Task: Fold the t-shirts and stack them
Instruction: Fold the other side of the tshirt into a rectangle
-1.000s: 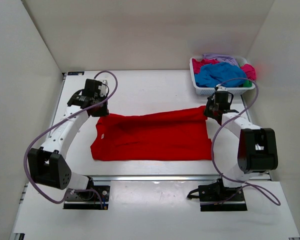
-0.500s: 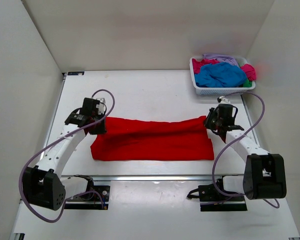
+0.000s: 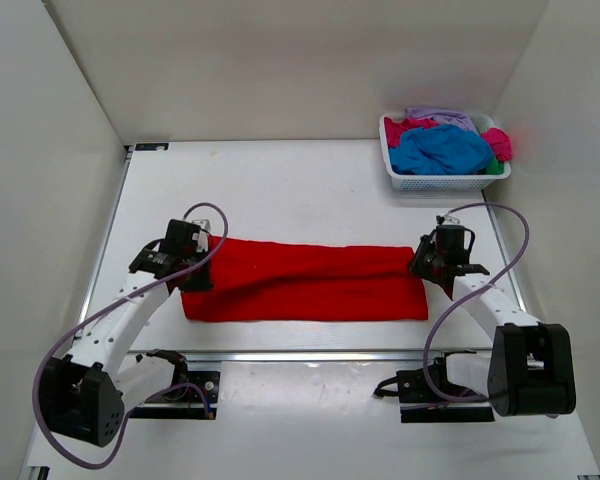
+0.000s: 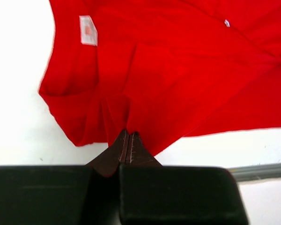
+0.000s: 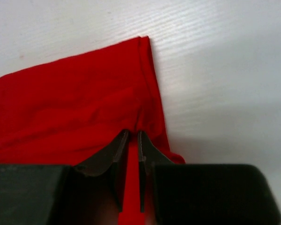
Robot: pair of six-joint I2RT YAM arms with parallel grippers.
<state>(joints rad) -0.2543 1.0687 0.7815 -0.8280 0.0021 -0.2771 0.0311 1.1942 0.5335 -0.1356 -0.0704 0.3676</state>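
Observation:
A bright red t-shirt (image 3: 305, 280) lies across the table's near half, folded lengthwise into a long band. My left gripper (image 3: 192, 277) is shut on its left end; in the left wrist view the gripper (image 4: 128, 134) pinches a cloth edge, and a white label (image 4: 88, 30) shows. My right gripper (image 3: 422, 264) is just opening at the shirt's right end; in the right wrist view the gripper (image 5: 133, 135) has red cloth (image 5: 75, 108) between the tips. Other t-shirts, blue (image 3: 440, 148), magenta-pink (image 3: 404, 126) and lavender (image 3: 437, 115), lie heaped in the basket.
A white mesh basket (image 3: 445, 181) stands at the back right corner of the table. White walls enclose the table on three sides. A metal rail (image 3: 310, 354) runs along the near edge, just in front of the shirt.
Both grippers have carried the shirt's far edge toward the near edge, folding it over itself. The shirt has gone from a broad sheet to a narrow band.

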